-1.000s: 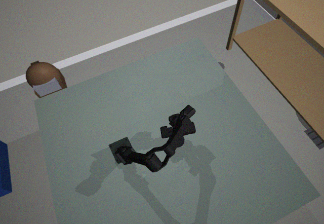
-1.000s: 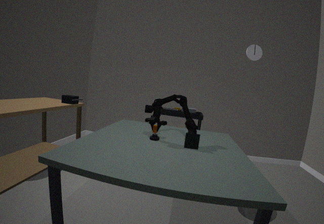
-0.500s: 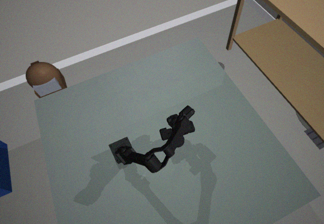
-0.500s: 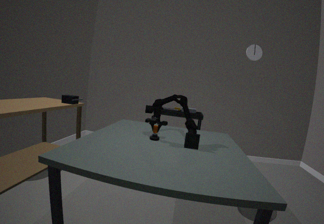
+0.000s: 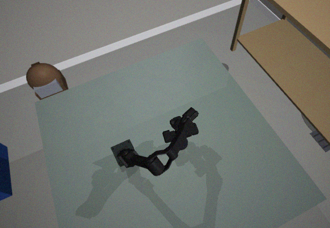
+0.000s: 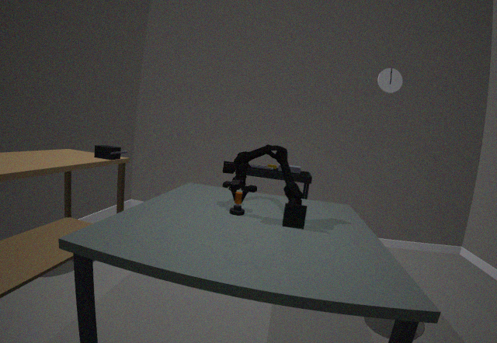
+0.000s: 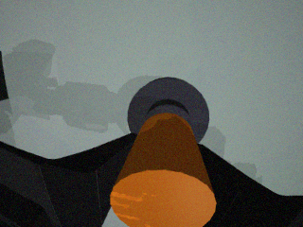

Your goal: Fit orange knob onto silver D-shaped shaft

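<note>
The orange knob [image 6: 238,197] [image 7: 163,199] is upright between the fingers of my gripper [image 6: 238,200] [image 7: 166,144], which is shut on it. The dark round pedestal [image 6: 237,212] [image 7: 168,87] stands on the table directly under the knob. In the exterior view the knob's lower end is right over the pedestal's raised middle; I cannot tell whether they touch. The silver shaft does not show, and the knob's hole is hidden underneath. In the top view the arm hides both knob and pedestal.
The green-grey table [image 5: 112,108] [image 6: 241,251] carries the arm's base [image 5: 122,150] [image 6: 293,216], to the right of the pedestal in the exterior view. A wooden shelf unit [image 5: 287,52] [image 6: 39,158] stands beyond the table's edge. Arm shadows fall across the table.
</note>
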`<state>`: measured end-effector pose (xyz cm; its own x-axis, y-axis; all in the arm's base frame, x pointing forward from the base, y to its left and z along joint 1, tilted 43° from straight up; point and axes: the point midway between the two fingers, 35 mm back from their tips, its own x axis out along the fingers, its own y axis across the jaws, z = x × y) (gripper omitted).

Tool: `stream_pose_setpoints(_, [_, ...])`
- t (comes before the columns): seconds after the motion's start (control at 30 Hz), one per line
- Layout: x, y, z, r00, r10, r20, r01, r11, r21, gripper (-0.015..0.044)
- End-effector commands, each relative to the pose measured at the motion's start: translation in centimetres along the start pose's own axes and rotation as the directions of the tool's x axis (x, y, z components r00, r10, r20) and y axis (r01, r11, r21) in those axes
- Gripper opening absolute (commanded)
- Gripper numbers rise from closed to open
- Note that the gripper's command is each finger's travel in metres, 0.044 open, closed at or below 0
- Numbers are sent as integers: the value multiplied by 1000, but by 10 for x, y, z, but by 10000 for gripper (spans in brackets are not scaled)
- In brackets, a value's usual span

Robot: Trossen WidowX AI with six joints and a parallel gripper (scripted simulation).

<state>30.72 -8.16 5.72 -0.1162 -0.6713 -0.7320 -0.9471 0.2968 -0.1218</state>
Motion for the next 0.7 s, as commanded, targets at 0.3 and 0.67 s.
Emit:
stream_pose_setpoints(0.3, [-5,-4,0,1000,-4,1,4,996,-87,0])
stream_pose_setpoints(0.67, [-1,-7,-1,1000,-4,0,4,978,-210,0])
